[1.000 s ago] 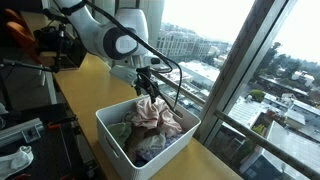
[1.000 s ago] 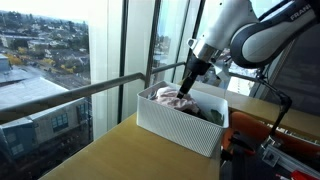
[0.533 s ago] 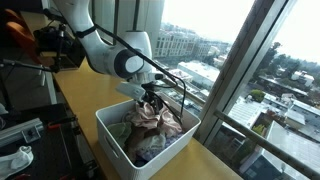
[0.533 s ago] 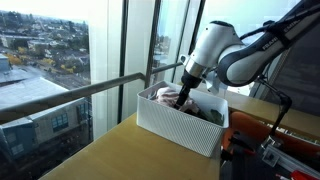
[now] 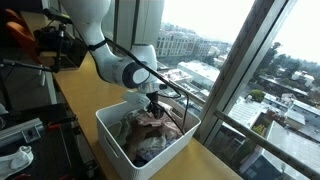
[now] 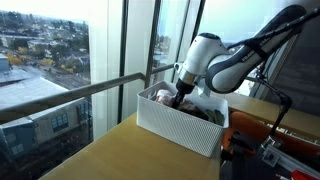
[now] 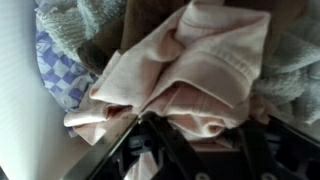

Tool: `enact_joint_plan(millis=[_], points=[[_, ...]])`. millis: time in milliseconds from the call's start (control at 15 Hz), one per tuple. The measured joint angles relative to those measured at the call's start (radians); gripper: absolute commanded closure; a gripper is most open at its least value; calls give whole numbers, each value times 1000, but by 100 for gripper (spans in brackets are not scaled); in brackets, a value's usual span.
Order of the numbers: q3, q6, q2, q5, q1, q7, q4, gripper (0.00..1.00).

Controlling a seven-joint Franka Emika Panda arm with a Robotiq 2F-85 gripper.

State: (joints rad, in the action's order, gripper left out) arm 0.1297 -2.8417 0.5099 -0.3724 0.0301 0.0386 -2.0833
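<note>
A white rectangular bin (image 5: 113,140) (image 6: 172,124) full of crumpled clothes stands on the wooden table by the window. My gripper (image 5: 153,108) (image 6: 180,96) is down inside it, pressed into a pale pink cloth (image 7: 205,65) (image 5: 150,121) that lies on top of the pile. In the wrist view the dark fingers of my gripper (image 7: 185,135) flank a bunched fold of that pink cloth, which looks pinched between them. A blue-and-white checked cloth (image 7: 58,68) and a grey-green knit (image 7: 92,20) lie beside the pink one.
The bin's white wall (image 7: 18,110) is close beside the gripper. Tall window glass and a railing (image 6: 90,90) run along the table's far edge. Dark equipment (image 5: 55,45) and cables sit at the table's other end. Bare tabletop (image 6: 115,155) lies in front of the bin.
The arm has lowered from just above the clothes into the bin, and the jaws have closed in on the pink cloth.
</note>
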Motion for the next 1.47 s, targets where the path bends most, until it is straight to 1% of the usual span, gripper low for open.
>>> enact_joint_plan(millis=[67,133,200,267,333,400,600,1067,1267,1467], points=[[0,1,-1,12,0,0,4,85],[1,2,-4,23,0,1,8,94],[2,2,-11,31,0,4,9,99],[3,2,-21,35,0,9,8,100],[5,3,-34,38,2,15,7,96],[9,5,-52,39,6,23,5,98],[21,24,-124,39,24,51,4,96],[9,109,-361,29,56,124,7,96],[-46,160,-468,20,76,169,2,96],[-139,210,-563,8,97,240,-25,96]])
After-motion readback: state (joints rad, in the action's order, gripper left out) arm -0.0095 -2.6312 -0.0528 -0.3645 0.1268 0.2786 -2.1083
